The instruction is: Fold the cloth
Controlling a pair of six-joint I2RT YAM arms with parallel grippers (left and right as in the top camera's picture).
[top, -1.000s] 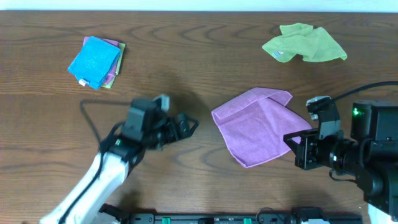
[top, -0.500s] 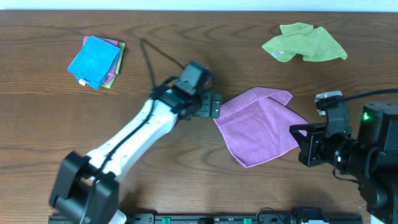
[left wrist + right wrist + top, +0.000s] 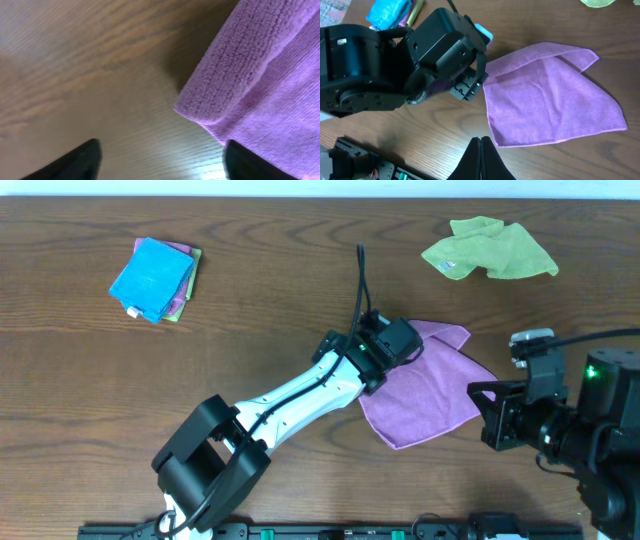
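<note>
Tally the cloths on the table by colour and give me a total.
Soft purple microfibre cloth: 1
Crumpled lime-green cloth: 1
Folded bright blue cloth with white tag: 1
Pink cloth edge under the blue one: 1
Yellow-green cloth edge under the blue one: 1
Total: 5 cloths showing

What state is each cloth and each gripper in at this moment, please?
purple cloth, lying on the table, partly folded over, layers uneven.
green cloth, crumpled, not folded.
blue cloth, folded, atop other folded cloths.
left gripper, open, at the purple cloth's corner, not gripping.
right gripper, shut, empty.
</note>
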